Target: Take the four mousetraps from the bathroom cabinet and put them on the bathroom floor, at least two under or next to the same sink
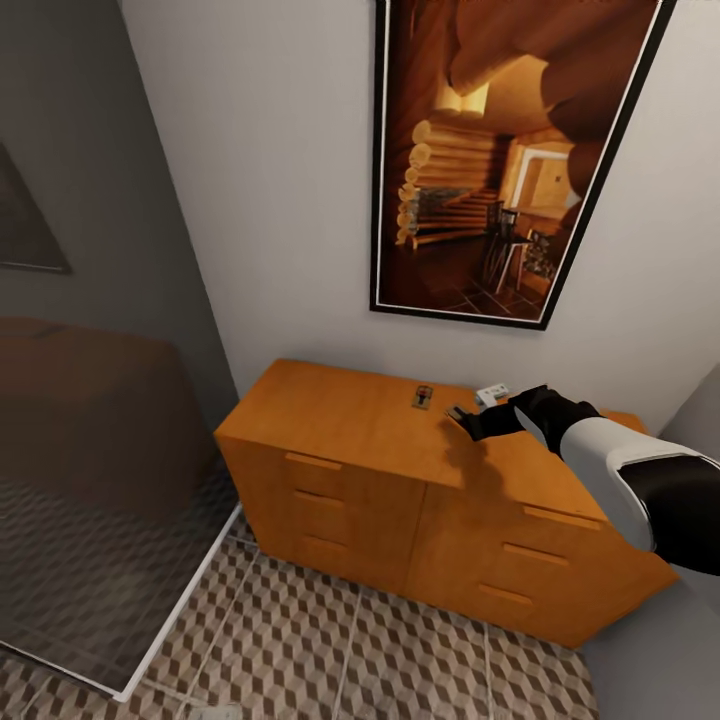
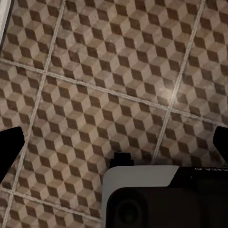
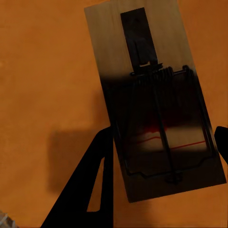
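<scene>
Head view: the orange-brown wooden cabinet (image 1: 400,470) sits against the pale wall, flat-topped, with slim horizontal handles on its drawer fronts. On its top surface, toward one o'clock from the cabinet's middle, lies one mousetrap (image 1: 421,397), a small flat rectangle with dark metal on it. Just beyond it at three o'clock the right claw (image 1: 462,414) reaches in on a black-and-white arm, low over the top. The small pale thing behind the claw is part of the arm's own wrist. A big framed picture (image 1: 500,160) of a log interior hangs above.

Right wrist view: a mousetrap (image 3: 154,99) lies flat on the smooth orange wood, a pale grained board with a dark spring coil, wire bar and black plate. The right claw (image 3: 161,142) is spread wide, one dark finger on each side of the board, not pinching it.

Left wrist view: the bathroom floor (image 2: 114,80) shows cube-patterned brown and beige tiles with pale grout. The left claw (image 2: 116,145) hangs spread apart above it, gripping nothing.
</scene>
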